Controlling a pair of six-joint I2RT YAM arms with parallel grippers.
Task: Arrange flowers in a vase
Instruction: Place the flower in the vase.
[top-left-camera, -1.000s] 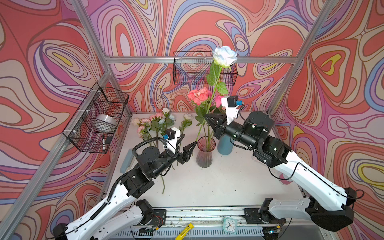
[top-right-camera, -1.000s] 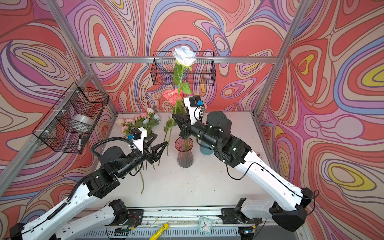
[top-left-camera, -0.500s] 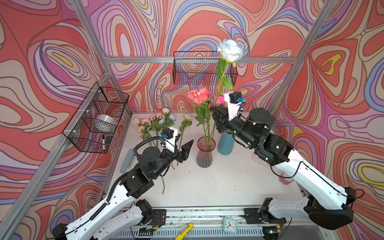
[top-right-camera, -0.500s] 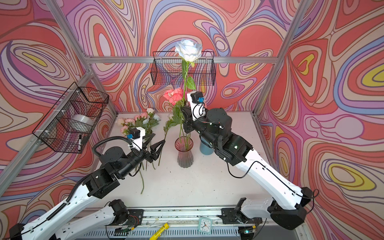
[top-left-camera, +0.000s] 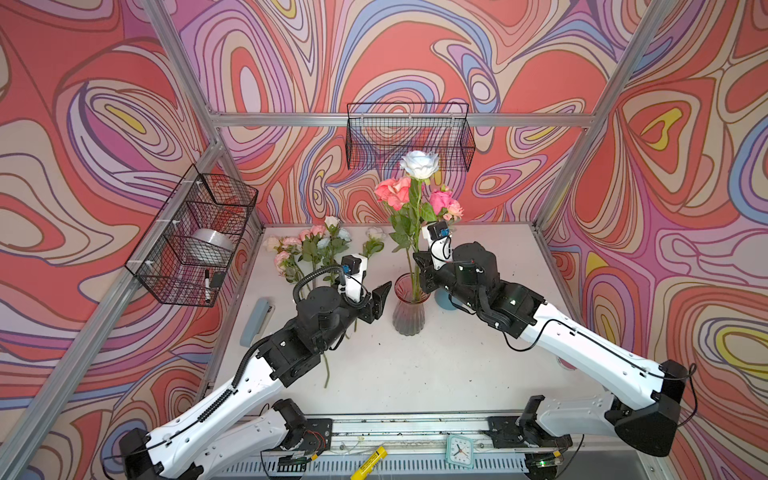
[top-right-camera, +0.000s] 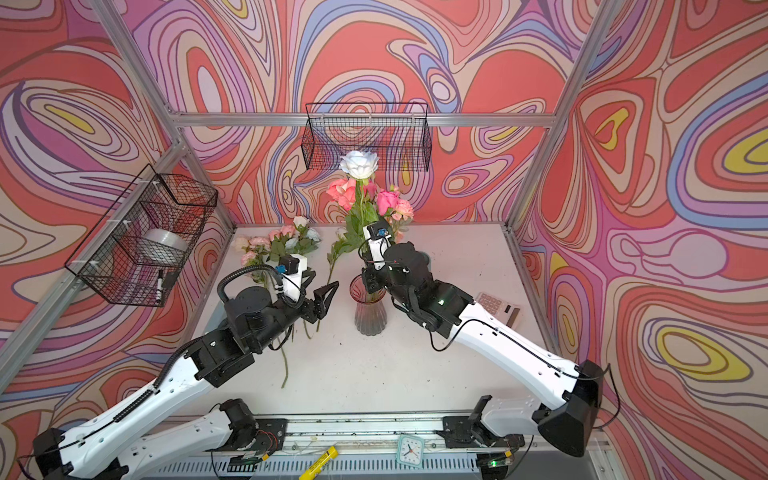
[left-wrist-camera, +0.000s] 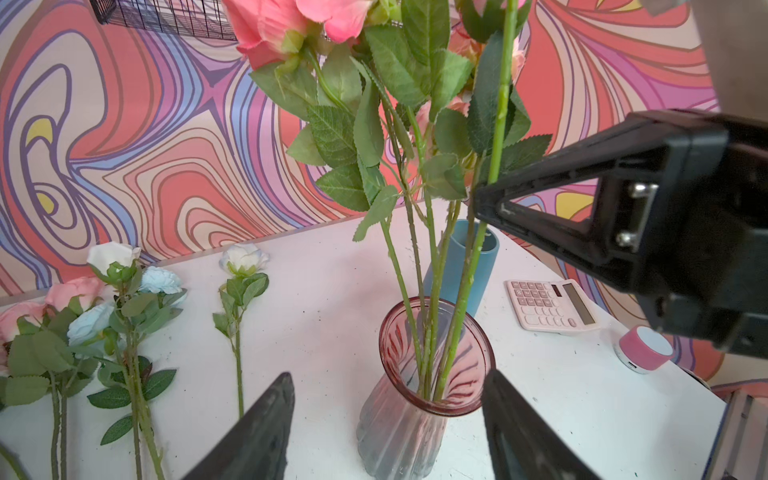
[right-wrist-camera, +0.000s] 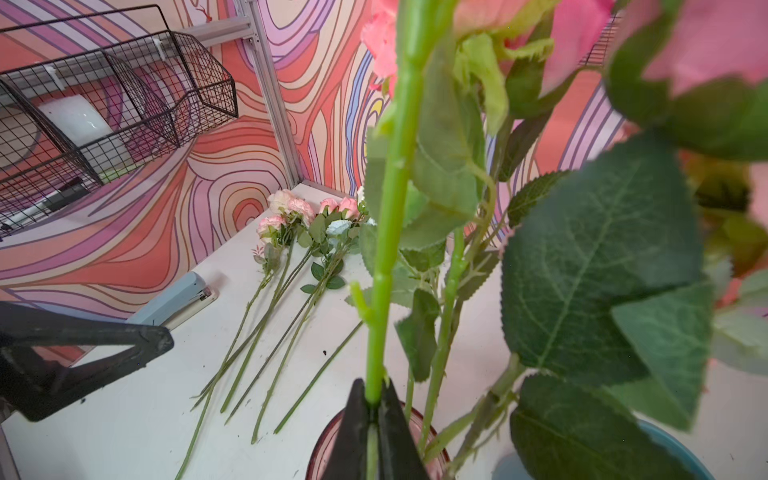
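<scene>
Stem of white rose (top-left-camera: 419, 164) is clamped by right gripper (right-wrist-camera: 372, 392) just above vase (top-left-camera: 409, 318) mouth, held upright so it seats among pink blooms (top-left-camera: 392, 193). Left gripper (top-left-camera: 380, 296) is parked, jaws apart, empty, at vase's 9 o'clock; loose flowers (top-left-camera: 316, 249) are laid at 10 o'clock.

A tall white rose (top-left-camera: 419, 164) and pink blooms (top-left-camera: 442, 201) stand upright in the pink glass vase (top-left-camera: 409, 316); loose flowers (top-left-camera: 316, 245) lie flat, far left.

Pink blooms (right-wrist-camera: 706, 41) — blurred, edge-cropped
</scene>
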